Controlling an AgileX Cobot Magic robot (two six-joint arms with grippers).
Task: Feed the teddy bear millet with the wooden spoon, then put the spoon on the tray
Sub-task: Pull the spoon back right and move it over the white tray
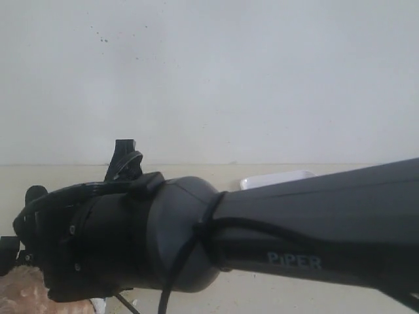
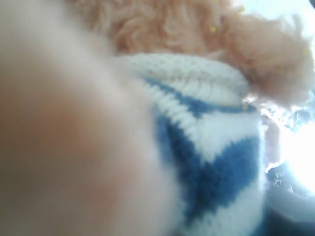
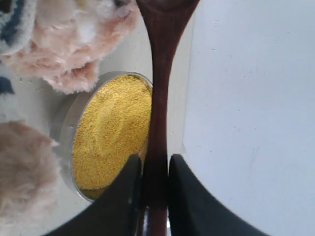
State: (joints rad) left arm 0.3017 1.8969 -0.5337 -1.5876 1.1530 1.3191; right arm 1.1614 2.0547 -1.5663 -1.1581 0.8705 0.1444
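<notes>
Teddy bear (image 1: 25,296) lies toward the near left corner of the counter (image 1: 59,176), only a patch of its fur showing beneath the right arm (image 1: 314,222), which reaches across from the right and hides most of the scene. The left wrist camera sits close against its striped shirt (image 2: 211,162), and a few yellow grains (image 2: 212,29) cling to the fur above the collar. The left jaws show in no view, so we cannot tell how they stand.

Just beside the bear stands the steel bowl (image 3: 61,130), full of millet (image 3: 110,132). Next comes the wooden spoon (image 3: 158,98), hanging over the bowl's rim on the side away from the bear, its handle clamped between the jaws of the right gripper (image 3: 155,161). Its scoop runs out of frame, so we cannot see whether it is loaded. Furthest right lies the tray (image 1: 278,178), toward the counter's far edge.

Going by the grains on the fur, we judge the feeding step to be in hand or nearly done. A loaded spoon wants a level carry to the bear's mouth; an empty one wants a swing over to the tray, a low descent, then the jaws parting.
</notes>
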